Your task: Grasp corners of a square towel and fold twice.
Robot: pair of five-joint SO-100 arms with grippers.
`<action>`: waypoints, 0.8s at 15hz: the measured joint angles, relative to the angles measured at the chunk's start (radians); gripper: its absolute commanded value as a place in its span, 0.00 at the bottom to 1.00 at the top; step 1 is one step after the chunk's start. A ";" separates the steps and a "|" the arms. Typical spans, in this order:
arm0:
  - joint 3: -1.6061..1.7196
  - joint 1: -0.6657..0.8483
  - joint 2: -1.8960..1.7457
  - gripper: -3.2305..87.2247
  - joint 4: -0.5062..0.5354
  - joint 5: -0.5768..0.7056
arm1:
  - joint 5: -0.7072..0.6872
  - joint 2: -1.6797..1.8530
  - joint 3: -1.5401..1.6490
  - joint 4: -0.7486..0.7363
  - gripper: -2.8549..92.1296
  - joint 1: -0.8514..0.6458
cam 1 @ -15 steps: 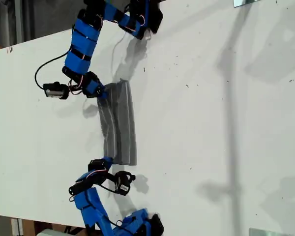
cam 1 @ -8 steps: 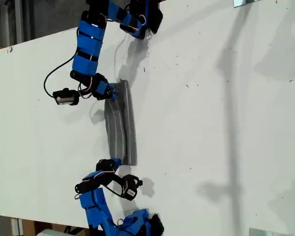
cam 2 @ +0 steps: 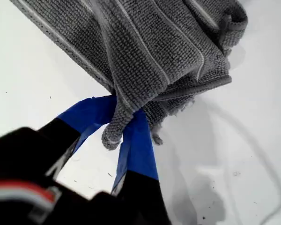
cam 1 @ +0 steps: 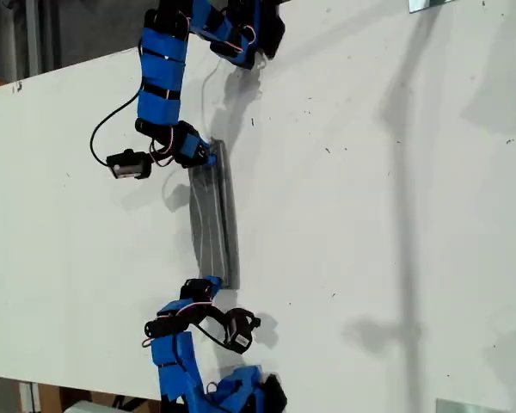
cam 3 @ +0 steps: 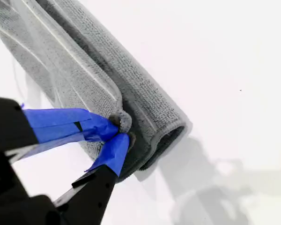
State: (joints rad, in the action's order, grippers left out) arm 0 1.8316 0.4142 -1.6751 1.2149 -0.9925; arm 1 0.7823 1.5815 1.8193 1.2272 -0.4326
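Cloth is lying as one long narrow strip in the exterior view: a single towel [cam 1: 213,215] on the white table [cam 1: 370,215]. Two blue arms are meeting it, the upper arm [cam 1: 163,77] at its upper end and the lower arm [cam 1: 176,353] at its lower end, and a dark background [cam 1: 69,30] is showing past the table edge at that view's upper left. The first wrist view is adding knit texture and white stripes, with the first gripper [cam 2: 124,112] pinching a bunched corner [cam 2: 113,133] tightly. The second wrist view is showing the second gripper [cam 3: 119,131] clamping a doubled corner [cam 3: 124,121] of neatly folded layers.
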 measured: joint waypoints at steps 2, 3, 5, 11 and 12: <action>0.014 -0.002 0.002 0.04 -0.018 -0.002 | 0.015 0.000 0.012 -0.012 0.03 0.018; 0.023 0.000 0.011 0.04 -0.029 0.005 | 0.023 0.000 0.017 -0.021 0.03 0.032; 0.026 0.000 0.035 0.04 -0.052 -0.002 | 0.035 0.000 0.040 -0.049 0.03 0.046; 0.023 0.000 0.137 0.12 -0.101 -0.018 | 0.052 -0.032 0.057 -0.104 0.30 0.049; 0.008 0.000 0.137 0.12 -0.094 -0.014 | 0.054 -0.032 0.057 -0.103 0.33 0.057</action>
State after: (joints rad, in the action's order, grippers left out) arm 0 1.8392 0.4142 -1.5386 1.1213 -1.0063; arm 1 0.8360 1.5493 1.8761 1.1244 -0.3758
